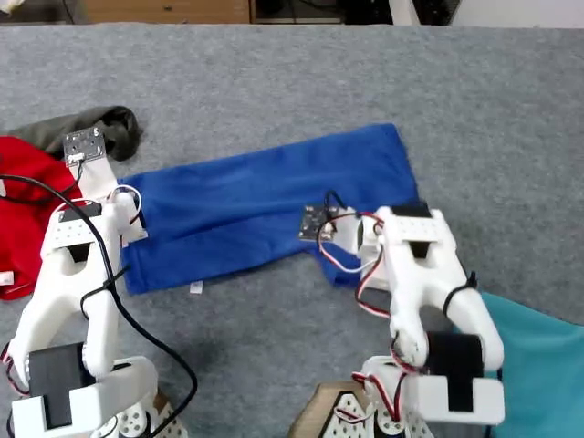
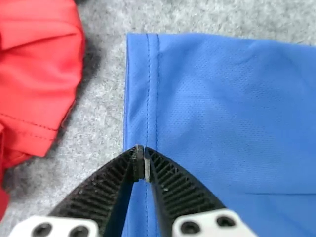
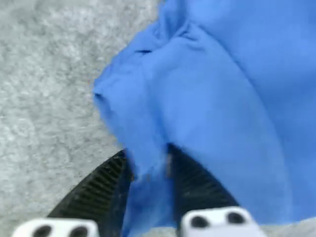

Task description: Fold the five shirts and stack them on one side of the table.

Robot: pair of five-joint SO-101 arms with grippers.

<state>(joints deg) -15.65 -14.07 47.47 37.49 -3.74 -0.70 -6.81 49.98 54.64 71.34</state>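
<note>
Blue shirt [image 1: 265, 205] lies in the middle of the grey counter [image 1: 274, 73] as a long, flat band. It runs slightly aslant, with its left end nearer the arms and its right end farther away.

The left tool [image 2: 141, 165] sits at the shirt's left end. Its fingers are pinched tight together on the stitched hem, right at the cloth's edge. Seen from the left wrist, the hem runs straight and the fabric beside it is smooth.

The right tool [image 3: 148, 158] is at the shirt's near edge, toward its right end. Its fingers are narrow, with a bunched fold of blue cloth clamped between them. The fabric just around that grip is rumpled.

A red shirt [image 1: 27, 201] lies crumpled at the counter's left edge, just beside the blue shirt's left end but apart from it. A dark shirt [image 1: 96, 128] is heaped just beyond the red one. A teal shirt [image 1: 538, 365] lies at the near right corner, partly hidden by the right arm.
</note>
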